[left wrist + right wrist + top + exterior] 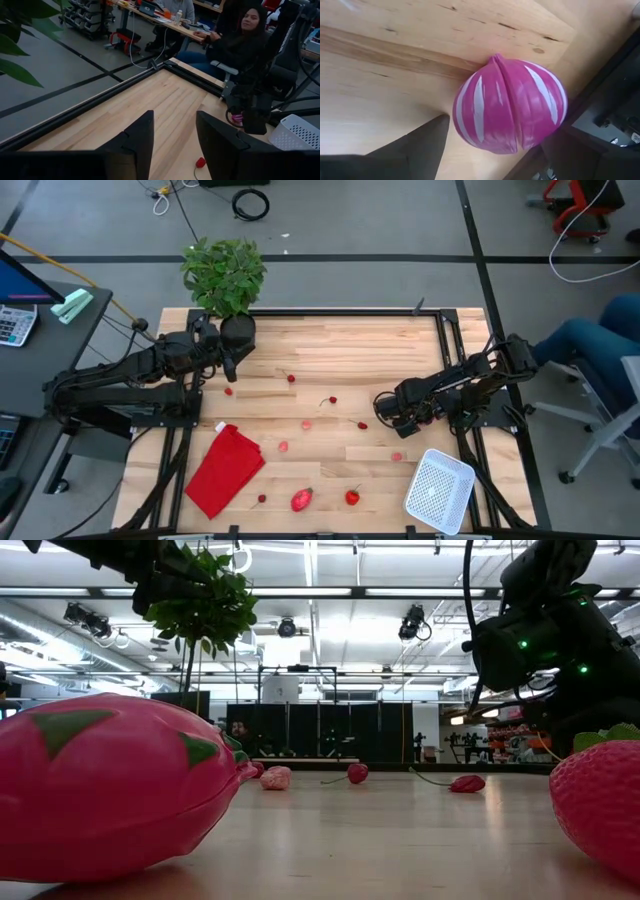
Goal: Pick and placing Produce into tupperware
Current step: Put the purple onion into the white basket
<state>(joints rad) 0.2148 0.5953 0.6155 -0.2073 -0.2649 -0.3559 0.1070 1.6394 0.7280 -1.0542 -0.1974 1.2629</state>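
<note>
Early stage, as far as can be judged: the tupperware (439,492) sits at the table's (350,350) front right corner and looks empty in the high view, though its mesh makes a tiny piece hard to rule out.

The right claw (386,406) is down over the table just behind the tupperware. In its wrist view the fingers (415,147) are open either side of a purple-pink striped ball (510,111), so one piece of produce is within reach but not yet in hand.

The left claw (229,366) hangs near the potted plant (226,277) at the back left, fingers (135,137) apart with nothing between them, waiting.

Left to do: nearly everything. Scattered produce still lies on the wood:
- cherries (291,378) mid-table
- small pink bits (307,424) near the centre
- a pink dragon fruit (301,499) near the front edge
- a strawberry (352,497) just beside it

A red cloth (226,468) lies at front left, apart from the fruit. A seated person (239,40) is beyond the table's right side.
</note>
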